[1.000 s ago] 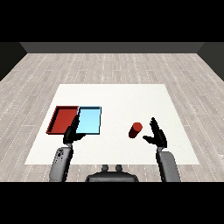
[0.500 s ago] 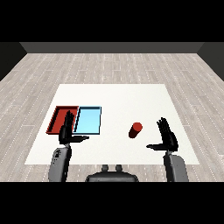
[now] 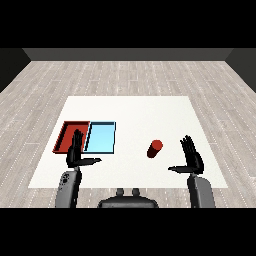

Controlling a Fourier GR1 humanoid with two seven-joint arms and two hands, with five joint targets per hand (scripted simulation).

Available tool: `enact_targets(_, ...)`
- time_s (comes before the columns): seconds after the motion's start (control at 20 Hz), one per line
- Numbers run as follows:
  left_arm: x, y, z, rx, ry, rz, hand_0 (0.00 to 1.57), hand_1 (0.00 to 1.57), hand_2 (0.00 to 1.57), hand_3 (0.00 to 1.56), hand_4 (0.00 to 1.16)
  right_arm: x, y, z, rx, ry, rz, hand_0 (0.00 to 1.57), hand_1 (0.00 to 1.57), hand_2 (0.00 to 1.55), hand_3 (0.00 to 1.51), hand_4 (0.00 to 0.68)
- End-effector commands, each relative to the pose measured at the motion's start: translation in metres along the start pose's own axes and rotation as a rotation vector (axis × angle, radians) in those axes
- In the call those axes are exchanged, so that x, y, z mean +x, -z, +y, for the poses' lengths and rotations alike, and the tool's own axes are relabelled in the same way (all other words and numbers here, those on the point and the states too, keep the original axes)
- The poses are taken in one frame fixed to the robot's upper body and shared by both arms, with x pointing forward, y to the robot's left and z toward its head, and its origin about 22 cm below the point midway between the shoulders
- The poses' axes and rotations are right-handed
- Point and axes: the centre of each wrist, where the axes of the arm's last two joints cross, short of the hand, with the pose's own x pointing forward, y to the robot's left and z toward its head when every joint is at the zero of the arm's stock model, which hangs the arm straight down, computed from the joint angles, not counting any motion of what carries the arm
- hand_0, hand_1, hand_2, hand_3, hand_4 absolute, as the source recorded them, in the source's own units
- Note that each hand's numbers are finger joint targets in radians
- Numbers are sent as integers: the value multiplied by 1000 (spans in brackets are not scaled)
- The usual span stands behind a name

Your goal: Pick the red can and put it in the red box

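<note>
Head view: the red can [image 3: 155, 148] stands free on the bench right of the trays, the right hand [image 3: 192, 161] nearby, fingers straight and empty, seemingly ready to grasp it.

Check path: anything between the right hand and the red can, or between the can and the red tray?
Nothing visible lies between the right hand and the red can; only bare table. Between the can and the red tray lies the light blue tray, flat and beside it, so the can must be carried over it.
</note>
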Motion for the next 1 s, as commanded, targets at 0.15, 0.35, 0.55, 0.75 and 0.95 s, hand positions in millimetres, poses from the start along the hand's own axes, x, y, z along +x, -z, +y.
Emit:
enact_targets(0.15, 3, 15, -6, 6, -10, -16, 0, 0, 0, 0, 0, 4, 23, -4, -11, 16, 8, 0, 0, 0, 0, 0)
enact_targets(0.35, 1, -5, -16, -2, 17, -7, 0, 0, 0, 0, 0, -2, 12, 13, -12, 32, 7, 0, 0, 0, 0, 0)
enact_targets(0.55, 25, 2, -7, 5, -9, -3, 0, 0, 0, 0, 0, -18, 17, 1, -6, 30, 30, 0, 0, 0, 0, 0)
enact_targets(0.75, 5, -11, 4, 4, -8, -5, 0, 0, 0, 0, 0, -21, 20, 18, -13, 81, 32, 0, 0, 0, 0, 0)
enact_targets(0.95, 25, 14, 15, -6, -27, 12, 0, 0, 0, 0, 0, -28, 36, 37, -21, 121, 53, 0, 0, 0, 0, 0)
